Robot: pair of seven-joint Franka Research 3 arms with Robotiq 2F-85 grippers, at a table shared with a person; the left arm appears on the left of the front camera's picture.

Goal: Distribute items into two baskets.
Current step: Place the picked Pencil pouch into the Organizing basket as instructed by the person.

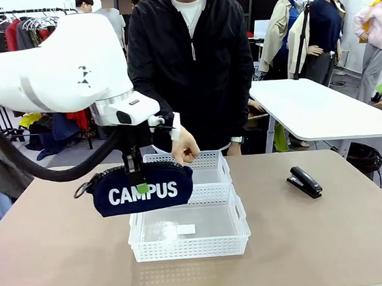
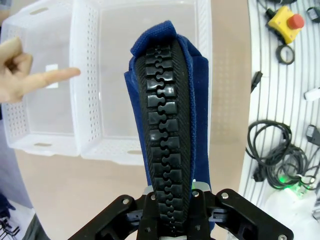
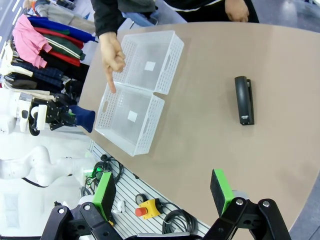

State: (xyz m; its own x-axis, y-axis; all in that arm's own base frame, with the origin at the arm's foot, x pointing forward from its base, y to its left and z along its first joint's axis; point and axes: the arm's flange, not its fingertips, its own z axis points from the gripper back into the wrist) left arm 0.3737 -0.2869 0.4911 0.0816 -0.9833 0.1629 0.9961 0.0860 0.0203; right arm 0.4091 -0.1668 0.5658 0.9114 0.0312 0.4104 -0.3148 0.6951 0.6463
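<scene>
Tan table, clothes racks behind. Navy CAMPUS pouch hangs over left rim of near basket, zip edge clenched in left gripper. Far basket touches behind. Person's hand points near shared rims; which basket, cannot tell. Best: centre pouch over cavity, lower, then release. Stapler lies on table, well right. Right gripper spread, empty.

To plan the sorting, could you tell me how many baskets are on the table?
2. The near basket sits below the held pouch; the far basket adjoins it, by the person's hand. None seems hidden.
</scene>
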